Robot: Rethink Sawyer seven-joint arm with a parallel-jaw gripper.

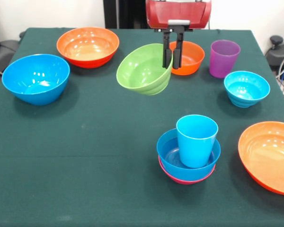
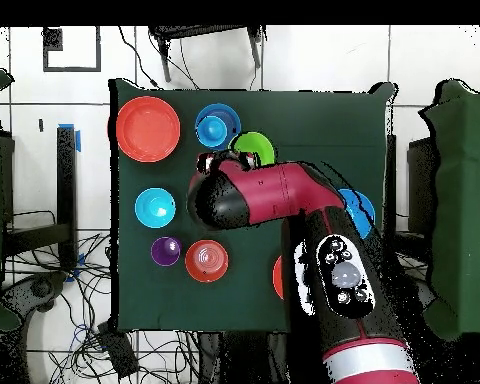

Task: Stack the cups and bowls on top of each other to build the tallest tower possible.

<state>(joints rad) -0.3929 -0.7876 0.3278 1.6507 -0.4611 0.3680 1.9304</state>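
Observation:
My gripper [image 1: 172, 61] is shut on the rim of a green bowl [image 1: 142, 71] and holds it tilted above the table, open side up and to the left. The bowl also shows in the overhead view [image 2: 252, 148]. The tower stands nearer the front: a light blue cup [image 1: 196, 139] upright in a blue bowl [image 1: 171, 153], which sits on a pink bowl [image 1: 187, 179]. It shows from above too [image 2: 214, 128]. A purple cup [image 1: 224, 57] stands at the back right. A small orange bowl [image 1: 191, 57] sits just behind the gripper.
A cyan bowl [image 1: 246, 88] sits right of centre. A large blue bowl [image 1: 35, 78] and an orange bowl [image 1: 87, 46] sit at the back left. Another large orange bowl [image 1: 270, 156] lies at the right edge. The arm [image 2: 274, 195] covers the table's middle from above.

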